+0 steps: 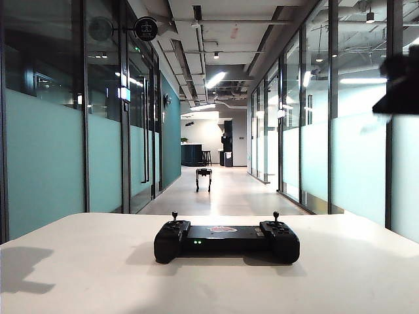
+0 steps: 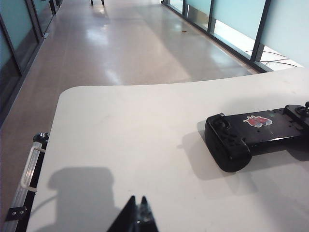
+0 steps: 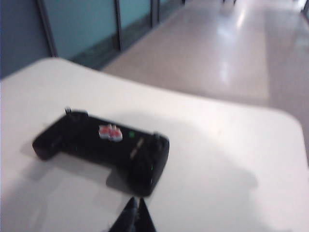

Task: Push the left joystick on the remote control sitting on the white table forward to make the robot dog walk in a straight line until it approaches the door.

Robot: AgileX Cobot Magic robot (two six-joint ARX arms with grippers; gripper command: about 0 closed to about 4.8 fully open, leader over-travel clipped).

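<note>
A: Looking at your exterior view, where is everything?

B: You have the wide black gamepad-shaped remote control (image 1: 226, 241) lying flat on the broad matte white table (image 1: 85, 275). Its slim left joystick (image 1: 175, 215) stands upright at the controller's 10 o'clock. The small black four-legged robot dog (image 1: 203, 178) stands far down the corridor at 12 o'clock.

A: And your 2 grippers?

B: Your left gripper (image 2: 136, 212) hovers above bare tabletop, fingers pressed together, well apart from the controller. Your right gripper (image 3: 135, 209) is closed too, raised high above the table, holding nothing.
</note>
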